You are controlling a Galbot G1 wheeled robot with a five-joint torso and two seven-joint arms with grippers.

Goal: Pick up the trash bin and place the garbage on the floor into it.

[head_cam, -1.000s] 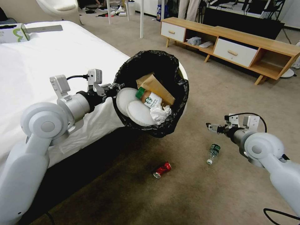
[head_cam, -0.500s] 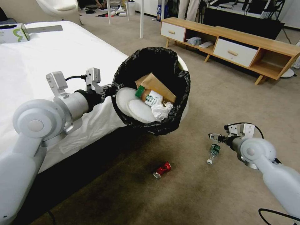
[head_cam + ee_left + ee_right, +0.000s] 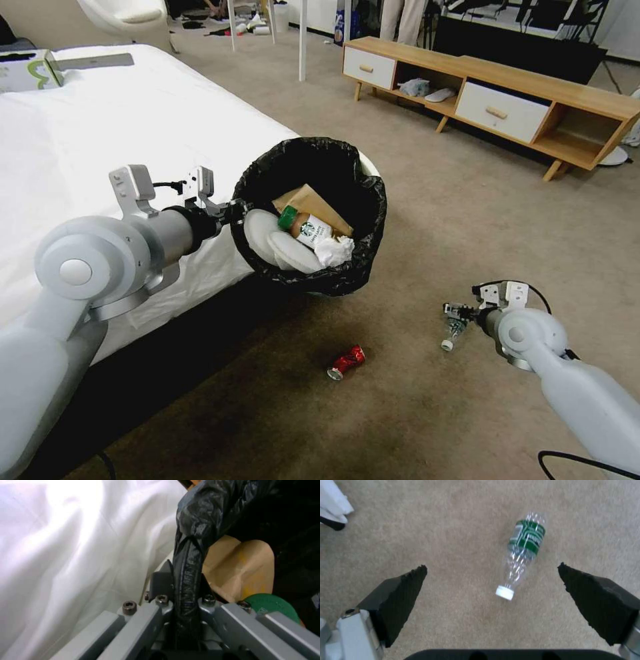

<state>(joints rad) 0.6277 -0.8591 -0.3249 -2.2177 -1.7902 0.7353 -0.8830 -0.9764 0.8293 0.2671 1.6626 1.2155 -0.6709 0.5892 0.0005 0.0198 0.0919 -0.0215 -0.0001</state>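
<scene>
Bottle: a clear plastic bottle [image 3: 522, 555] with a green label and a white cap lies on its side on the floor [image 3: 467, 220], cap end nearer the robot in the head view
Right gripper: the right gripper [image 3: 493, 600] hangs low above the bottle with its two black pads spread wide; in the right wrist view the bottle sits between them, closer to one pad than the other, and touches neither
Step in hand: by my reading, the reach for this bottle; the pincer is lined up over it but nothing is gripped yet
Next move calls for: as I judge it, coming down until the pads straddle the body near the label, then closing across the width; the thin clear wall may buckle or roll away if it is caught off centre
Trash bin: the trash bin [image 3: 363, 200], lined with a crinkled black bag, is held off the floor and tilted, its mouth turned toward the head camera, just beside the edge of the bed [image 3: 100, 127]
Left gripper: the left gripper [image 3: 185, 600] is clamped on the bag-covered rim, one finger inside and one outside
Inside the bin: a brown paper bag [image 3: 308, 200], a brown-drink bottle [image 3: 305, 227] with a green cap, a white tissue [image 3: 335, 250] and two white round pieces
Other garbage: a crushed red can [image 3: 347, 362] lies on the carpet between bin and robot, well apart from the clear bottle
Progress: I take it as partly done, since two items remain on the floor in view
</scene>
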